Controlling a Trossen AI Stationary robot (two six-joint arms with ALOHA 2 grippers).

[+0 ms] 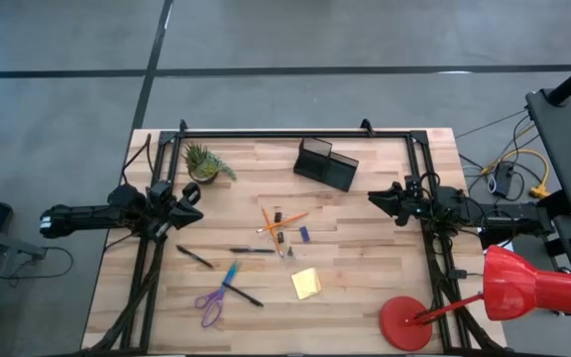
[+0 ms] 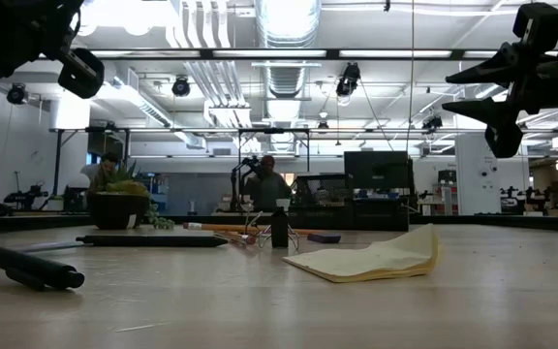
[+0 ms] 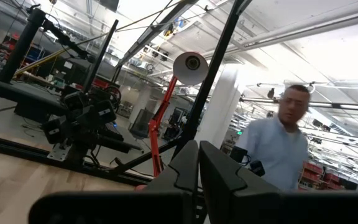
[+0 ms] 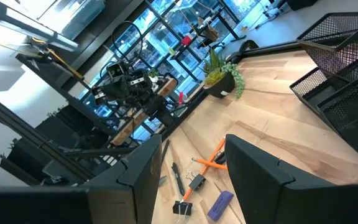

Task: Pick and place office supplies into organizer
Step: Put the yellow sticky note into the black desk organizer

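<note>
The supplies lie mid-table in the high view: purple-handled scissors (image 1: 209, 303), thin black pens (image 1: 251, 250), crossed orange pencils (image 1: 278, 220), a yellow sticky-note pad (image 1: 305, 283) and a small blue bit (image 1: 304, 235). The black mesh organizer (image 1: 325, 164) stands near the far edge. My left gripper (image 1: 198, 201) hovers at the table's left side, shut and empty. My right gripper (image 1: 373, 197) hovers at the right side, open and raised above the table (image 2: 448, 92). Its wrist view shows the pencils (image 4: 207, 160), the blue bit (image 4: 219, 204) and the organizer (image 4: 340, 68).
A small green potted plant (image 1: 203, 164) stands at the far left of the table. A red desk lamp (image 1: 494, 288) has its base on the near right corner. A dark frame runs along the far, left and right edges. A person (image 3: 288, 143) stands beyond the table.
</note>
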